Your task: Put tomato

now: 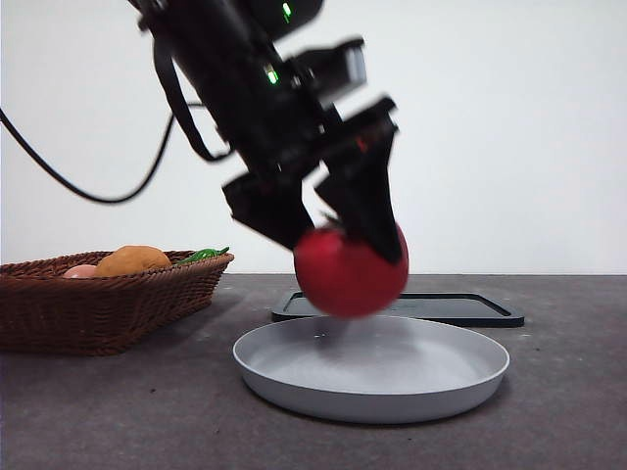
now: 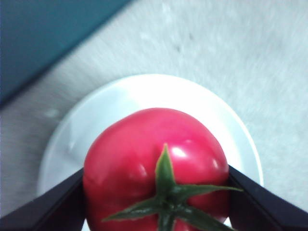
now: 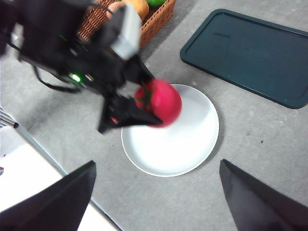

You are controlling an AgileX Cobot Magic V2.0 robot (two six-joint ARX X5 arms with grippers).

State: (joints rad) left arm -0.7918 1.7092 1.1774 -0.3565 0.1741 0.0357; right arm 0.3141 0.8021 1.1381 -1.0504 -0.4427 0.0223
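The red tomato (image 1: 350,274) with its green stem is held in my left gripper (image 1: 338,240), a little above the grey plate (image 1: 372,377). In the left wrist view the tomato (image 2: 154,159) fills the space between both black jaws, with the white plate (image 2: 216,110) right below it. The right wrist view shows the left gripper (image 3: 149,108) holding the tomato (image 3: 163,102) over the plate (image 3: 192,144). My right gripper (image 3: 156,202) is open and empty, high above the table and apart from the plate.
A wicker basket (image 1: 98,304) with an orange fruit (image 1: 132,259), a pink fruit and something green stands at the left. A dark tray (image 1: 460,308) lies flat behind the plate; it also shows in the right wrist view (image 3: 250,53).
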